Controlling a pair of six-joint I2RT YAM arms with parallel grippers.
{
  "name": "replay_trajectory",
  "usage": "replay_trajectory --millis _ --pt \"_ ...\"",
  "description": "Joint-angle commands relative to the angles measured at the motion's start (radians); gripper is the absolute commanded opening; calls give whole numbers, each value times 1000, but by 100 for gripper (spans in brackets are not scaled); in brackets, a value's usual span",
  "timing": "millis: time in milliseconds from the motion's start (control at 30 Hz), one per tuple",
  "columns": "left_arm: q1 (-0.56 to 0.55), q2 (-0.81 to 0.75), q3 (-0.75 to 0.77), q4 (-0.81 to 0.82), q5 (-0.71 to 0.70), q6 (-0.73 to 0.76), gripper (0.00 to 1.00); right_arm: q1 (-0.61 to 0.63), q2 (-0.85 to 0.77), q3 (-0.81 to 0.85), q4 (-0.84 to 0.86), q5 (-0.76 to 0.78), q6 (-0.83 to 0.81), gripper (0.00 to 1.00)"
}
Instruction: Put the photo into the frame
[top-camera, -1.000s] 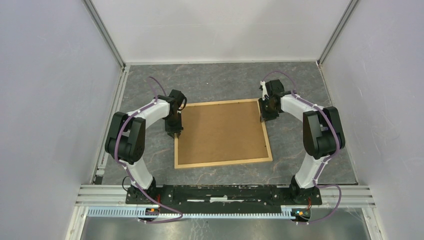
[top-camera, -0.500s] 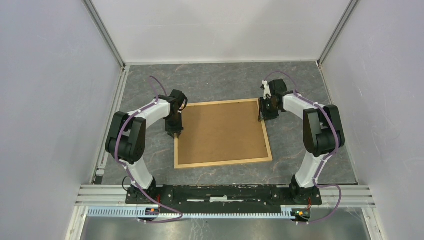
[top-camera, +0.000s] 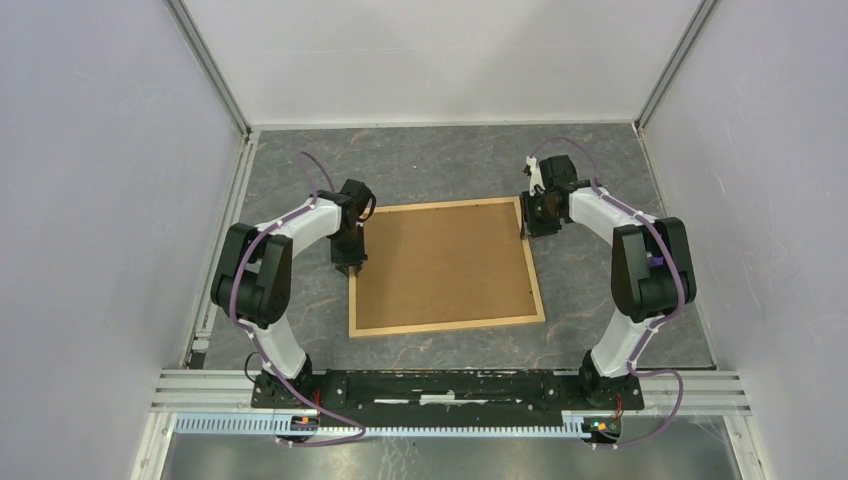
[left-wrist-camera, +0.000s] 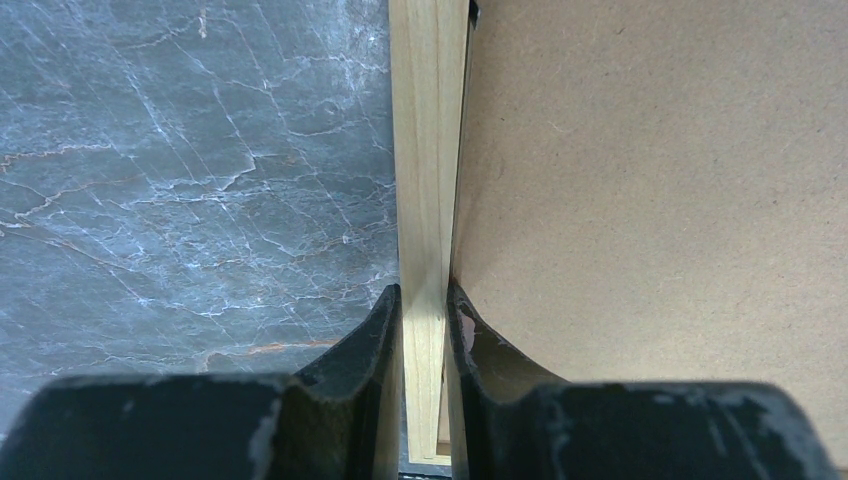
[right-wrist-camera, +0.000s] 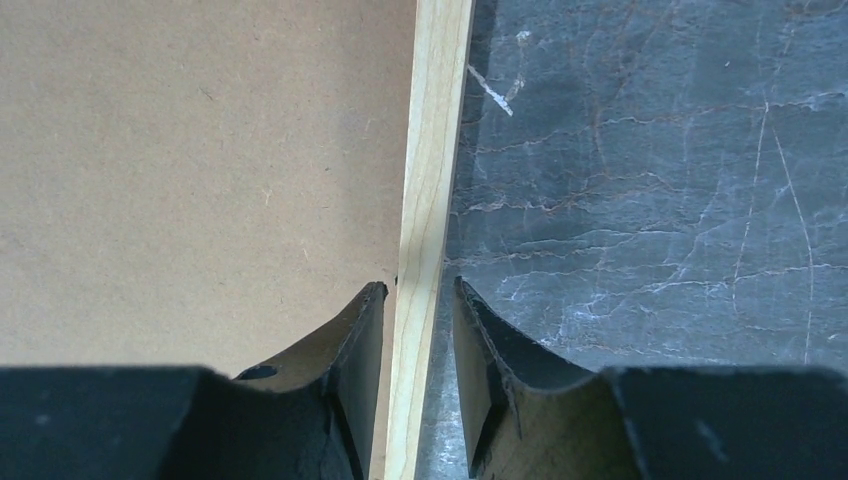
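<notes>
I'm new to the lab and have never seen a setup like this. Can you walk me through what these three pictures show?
These are two robot arms bolted at the near edge of a grey marbled table. The wide picture looks down from above and behind them; the other two come from a small camera on each wrist, so the dark shapes at the bottom are that arm's own fingers. On the table lies a light wooden frame, with a plain brown board filling it. The left gripper is pinched on the frame's left strip. The right gripper straddles the right strip with narrow gaps either side, so it is open. No photo shows.
</notes>
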Motion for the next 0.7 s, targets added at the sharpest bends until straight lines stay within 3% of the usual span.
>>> replay_trajectory --millis 0,667 --pt "-14 42 -17 45 -13 44 2 -3 -23 10 -5 21 -15 36" --pt "-14 42 -16 46 -9 44 2 0 43 -26 8 59 -14 30"
